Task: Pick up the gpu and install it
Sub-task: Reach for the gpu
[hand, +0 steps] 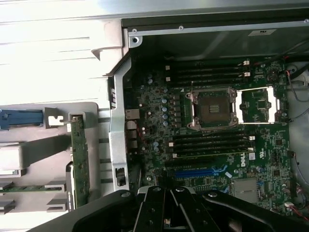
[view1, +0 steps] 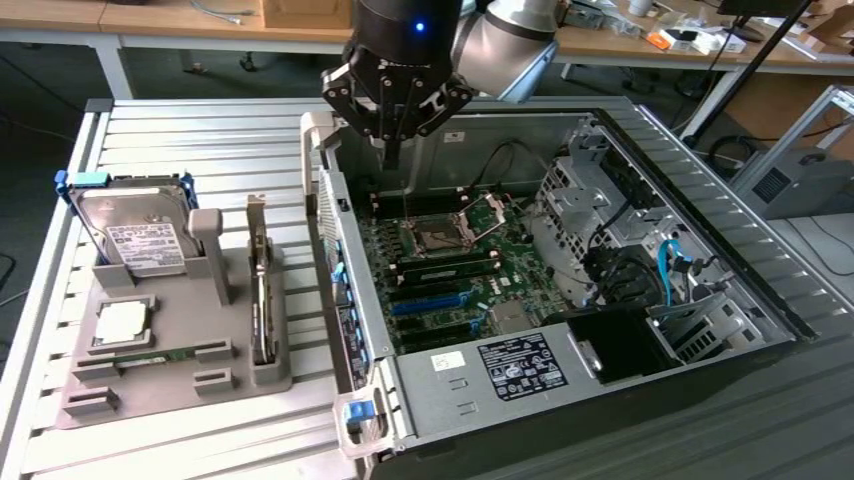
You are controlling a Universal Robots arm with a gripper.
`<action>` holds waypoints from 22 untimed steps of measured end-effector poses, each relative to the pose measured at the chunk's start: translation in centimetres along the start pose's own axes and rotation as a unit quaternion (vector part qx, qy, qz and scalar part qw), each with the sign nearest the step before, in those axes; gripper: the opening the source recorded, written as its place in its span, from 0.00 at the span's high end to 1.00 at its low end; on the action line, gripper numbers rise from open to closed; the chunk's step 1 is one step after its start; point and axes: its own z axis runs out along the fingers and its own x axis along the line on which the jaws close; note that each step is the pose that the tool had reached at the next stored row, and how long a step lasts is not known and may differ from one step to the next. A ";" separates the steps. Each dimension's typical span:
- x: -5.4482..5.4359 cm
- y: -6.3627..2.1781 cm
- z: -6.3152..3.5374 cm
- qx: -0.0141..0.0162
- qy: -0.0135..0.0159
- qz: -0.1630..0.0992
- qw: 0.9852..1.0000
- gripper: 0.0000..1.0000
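The gpu is a thin card standing on edge in a slot of the grey holder, at the exterior view's left of the open computer case. In the wrist view the gpu appears as a narrow green board beside the case wall. My gripper hangs above the back left corner of the case, over the motherboard, some way from the gpu. Its fingers point down, pressed together, with nothing between them. The wrist view has the gripper over the blue slots.
The holder also carries a silver hard drive, a square chip and a green RAM stick. Inside the case are the open processor socket, cables and drive cages. Wooden desks stand behind the slatted table.
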 end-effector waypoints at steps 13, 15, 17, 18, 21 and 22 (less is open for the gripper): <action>0.5 -0.04 -0.02 0.000 0.000 0.000 1.000 0.90; 0.6 -0.05 -0.02 0.000 0.000 0.000 1.000 0.90; 0.7 -0.06 -0.02 0.000 0.000 0.000 1.000 0.90; 0.8 -0.06 -0.02 0.000 0.000 0.000 1.000 0.90; 0.9 -0.07 -0.03 0.000 0.000 0.000 1.000 0.90; 0.9 -0.07 -0.03 0.000 0.000 0.000 1.000 0.90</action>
